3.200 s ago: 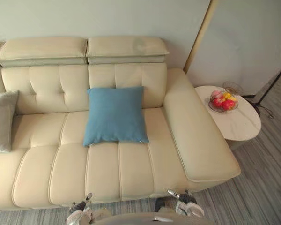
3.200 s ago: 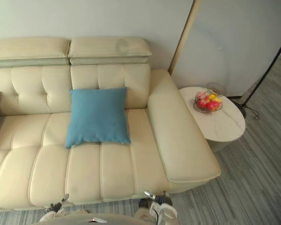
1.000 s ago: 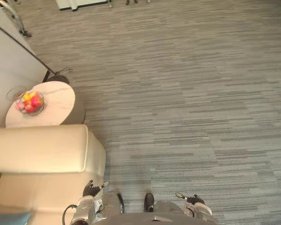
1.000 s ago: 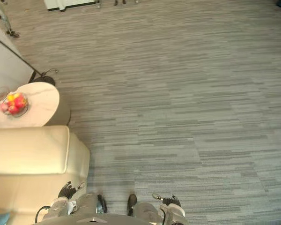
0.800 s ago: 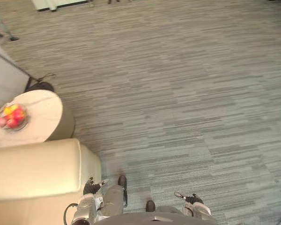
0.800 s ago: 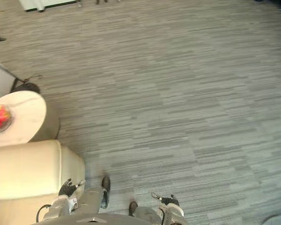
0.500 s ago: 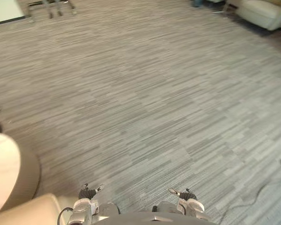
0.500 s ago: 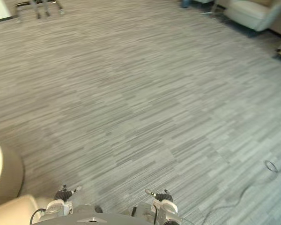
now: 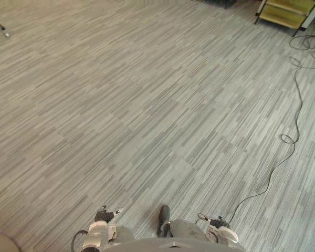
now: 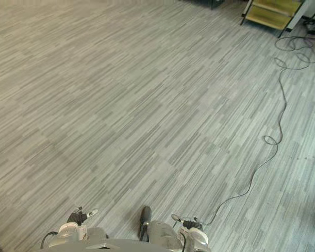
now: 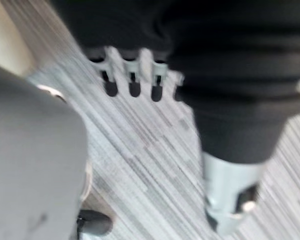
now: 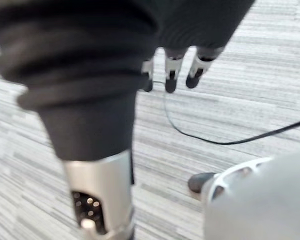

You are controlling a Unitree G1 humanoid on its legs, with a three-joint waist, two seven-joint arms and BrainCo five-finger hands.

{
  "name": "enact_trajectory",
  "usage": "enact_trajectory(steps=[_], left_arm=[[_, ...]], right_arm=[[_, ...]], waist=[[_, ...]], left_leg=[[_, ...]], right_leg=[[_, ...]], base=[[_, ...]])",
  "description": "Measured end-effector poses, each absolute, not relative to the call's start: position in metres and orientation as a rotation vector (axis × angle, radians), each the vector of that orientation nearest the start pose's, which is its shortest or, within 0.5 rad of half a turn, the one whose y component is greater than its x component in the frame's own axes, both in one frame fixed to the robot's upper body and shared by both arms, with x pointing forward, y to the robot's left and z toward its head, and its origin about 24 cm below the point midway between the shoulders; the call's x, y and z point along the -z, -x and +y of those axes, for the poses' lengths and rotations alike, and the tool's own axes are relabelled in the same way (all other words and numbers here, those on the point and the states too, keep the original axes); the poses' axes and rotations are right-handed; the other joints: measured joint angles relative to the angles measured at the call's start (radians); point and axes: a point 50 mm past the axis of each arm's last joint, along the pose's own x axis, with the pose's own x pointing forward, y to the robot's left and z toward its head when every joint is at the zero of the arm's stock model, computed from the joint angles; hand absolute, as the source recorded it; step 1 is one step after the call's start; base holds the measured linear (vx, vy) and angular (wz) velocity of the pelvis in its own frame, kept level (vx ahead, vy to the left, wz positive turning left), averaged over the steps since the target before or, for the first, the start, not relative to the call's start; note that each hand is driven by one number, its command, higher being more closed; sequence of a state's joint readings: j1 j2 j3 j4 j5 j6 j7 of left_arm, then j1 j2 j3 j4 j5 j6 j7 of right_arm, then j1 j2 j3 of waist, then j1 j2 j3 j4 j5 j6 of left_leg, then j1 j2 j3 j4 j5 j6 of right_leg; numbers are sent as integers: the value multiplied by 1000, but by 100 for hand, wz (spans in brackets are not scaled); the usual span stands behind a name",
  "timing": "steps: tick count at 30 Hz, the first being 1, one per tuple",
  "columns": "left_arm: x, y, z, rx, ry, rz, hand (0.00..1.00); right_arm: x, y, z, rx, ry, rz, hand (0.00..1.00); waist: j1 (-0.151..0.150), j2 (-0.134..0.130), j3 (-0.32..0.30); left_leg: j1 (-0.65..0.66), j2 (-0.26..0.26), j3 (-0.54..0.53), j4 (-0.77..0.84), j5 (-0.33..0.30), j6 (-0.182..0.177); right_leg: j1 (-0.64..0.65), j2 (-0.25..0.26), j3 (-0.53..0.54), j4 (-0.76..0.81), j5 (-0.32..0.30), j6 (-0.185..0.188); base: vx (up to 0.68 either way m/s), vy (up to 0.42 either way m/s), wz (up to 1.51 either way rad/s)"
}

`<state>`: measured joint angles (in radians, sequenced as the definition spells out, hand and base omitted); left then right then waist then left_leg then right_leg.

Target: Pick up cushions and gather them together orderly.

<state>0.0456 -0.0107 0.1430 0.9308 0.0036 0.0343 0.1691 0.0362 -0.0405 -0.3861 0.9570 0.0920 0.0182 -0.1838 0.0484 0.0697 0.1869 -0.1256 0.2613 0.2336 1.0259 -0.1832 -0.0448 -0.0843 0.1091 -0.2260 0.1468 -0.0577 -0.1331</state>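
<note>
The grey striped floor (image 9: pixel 147 105) spreads wide ahead, with a low yellow rack (image 9: pixel 290 11) at its far corner. Well apart from that rack, close in to the robot, the left robot hand (image 9: pixel 103 216) and right robot hand (image 9: pixel 217 223) hang released, fingers loose and holding nothing. Where the cushions lie cannot be told from here. This looks like a searching step, so turn steadily until a cushion is in sight before reaching.
</note>
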Motion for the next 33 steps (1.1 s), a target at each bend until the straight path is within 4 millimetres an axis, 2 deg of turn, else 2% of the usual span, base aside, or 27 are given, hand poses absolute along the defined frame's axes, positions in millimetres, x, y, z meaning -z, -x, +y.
enact_trajectory(steps=[3,6,7,9,10,11,13,14,15,16,17,19,20,21,22,23,24,25,26,28,30,31,32,33], left_arm=[[147,-132,175,-290,-7,986,0],[143,-137,174,-297,6,955,0],[143,-137,174,-298,7,953,0],[144,-136,172,-300,15,953,0],[143,-137,170,-301,24,951,0],[143,-137,169,-300,29,949,0],[143,-138,170,-303,28,946,0],[144,-136,174,-307,15,952,0],[143,-136,175,-309,16,951,0],[143,-136,179,-313,4,949,0],[143,-135,180,-319,3,952,0],[144,-134,182,-328,4,957,0],[144,-132,182,-327,-1,964,0],[145,-131,183,-319,-15,971,0],[146,-128,183,-308,-29,985,0],[147,-127,183,-304,-32,991,0],[148,-124,182,-296,-40,1008,0],[149,-124,182,-293,-44,1013,0],[151,-122,184,-291,-51,1029,0],[152,-119,184,-290,-53,1043,0],[152,-119,183,-281,-61,1043,0],[153,-118,183,-263,-78,1054,0],[154,-117,181,-257,-79,1060,0],[154,-118,180,-254,-78,1062,0]], right_arm=[[149,-112,-226,613,-157,1012,0],[150,-110,-225,627,-171,1014,0],[150,-110,-225,634,-175,1015,0],[149,-109,-228,652,-177,1013,0],[149,-109,-228,654,-176,1013,0],[149,-109,-228,653,-175,1012,0],[149,-110,-228,653,-176,1010,0],[151,-107,-223,648,-186,1021,0],[151,-108,-220,643,-193,1020,0],[152,-110,-215,635,-206,1020,0],[152,-109,-213,634,-214,1023,0],[154,-107,-208,631,-229,1030,0],[153,-108,-208,624,-233,1023,0],[152,-110,-209,622,-232,1012,0],[151,-112,-209,619,-228,1001,0],[150,-113,-209,618,-226,996,0],[149,-114,-211,619,-220,992,0],[149,-114,-212,620,-218,991,0],[149,-114,-215,625,-212,991,0],[149,-112,-218,632,-206,997,0],[150,-111,-219,633,-205,1006,0],[150,-113,-221,637,-208,1005,0],[150,-114,-222,639,-207,1004,0],[149,-114,-222,640,-207,1002,0]], waist=[[16,-5,6],[35,-5,10],[35,-8,10],[43,-3,9],[54,4,5],[61,8,2],[71,1,-1],[74,-21,-32],[74,-38,-36],[73,-64,-45],[70,-78,-53],[83,-89,-58],[85,-90,-57],[76,-89,-57],[58,-89,-58],[52,-88,-56],[42,-81,-51],[41,-81,-50],[34,-69,-41],[18,-60,-39],[0,-55,-37],[-10,-54,-37],[-14,-53,-37],[-22,-52,-35]], left_leg=[[-97,-49,-21,-81,-53,-1],[-167,-97,-16,-378,-57,7],[-172,-120,-25,-486,-39,-2],[-174,-174,-74,-782,56,-27],[-187,-181,-91,-859,95,-35],[-187,-181,-97,-880,109,-37],[-183,-189,-99,-872,198,-6],[-175,-227,-98,-856,262,54],[-176,-241,-88,-836,252,65],[-177,-263,-58,-797,195,84],[-169,-275,-36,-762,149,91],[-126,-289,11,-715,78,113],[-78,-294,38,-696,38,122],[-40,-299,40,-690,12,127],[6,-303,37,-697,-10,128],[31,-303,36,-705,-20,127],[113,-304,36,-755,-38,123],[136,-304,36,-773,-38,123],[212,-297,39,-823,-38,121],[278,-272,41,-863,-38,121],[303,-245,38,-885,-38,120],[320,-226,35,-908,-37,117],[326,-220,31,-911,-42,110],[339,-211,15,-912,-52,92]], right_leg=[[54,-1,60,-33,-12,14],[112,-20,116,-72,-25,40],[124,-29,127,-83,-31,49],[163,-47,161,-111,-51,73],[177,-50,177,-116,-69,89],[182,-51,187,-115,-81,96],[206,-65,222,-96,-127,118],[205,-105,258,-45,-180,135],[200,-122,271,-23,-191,144],[182,-157,293,37,-214,163],[160,-180,309,114,-230,191],[95,-200,336,344,-251,282],[25,-211,350,553,-216,372],[-19,-215,349,702,-168,431],[-59,-217,323,824,-142,427],[-76,-226,296,866,-140,419],[-121,-277,176,917,-163,338],[-126,-288,149,912,-177,311],[-131,-305,74,861,-211,264],[-150,-298,-7,740,-242,217],[-192,-271,-53,576,-233,199],[-232,-237,-65,371,-168,180],[-240,-227,-65,312,-137,169],[-244,-204,-56,187,-62,162]], base=[[169,25,-62],[248,88,-65],[247,105,-34],[387,178,-32],[401,200,-37],[348,184,-47],[430,220,-49],[600,286,-48],[608,277,-53],[457,209,-37],[440,205,-45],[505,220,-51],[473,190,-48],[444,172,-33],[353,121,-7],[423,122,-6],[333,75,-12],[408,64,-19],[326,26,-11],[315,-12,-6],[366,-67,5],[375,-97,7],[390,-115,15],[463,-201,36]])
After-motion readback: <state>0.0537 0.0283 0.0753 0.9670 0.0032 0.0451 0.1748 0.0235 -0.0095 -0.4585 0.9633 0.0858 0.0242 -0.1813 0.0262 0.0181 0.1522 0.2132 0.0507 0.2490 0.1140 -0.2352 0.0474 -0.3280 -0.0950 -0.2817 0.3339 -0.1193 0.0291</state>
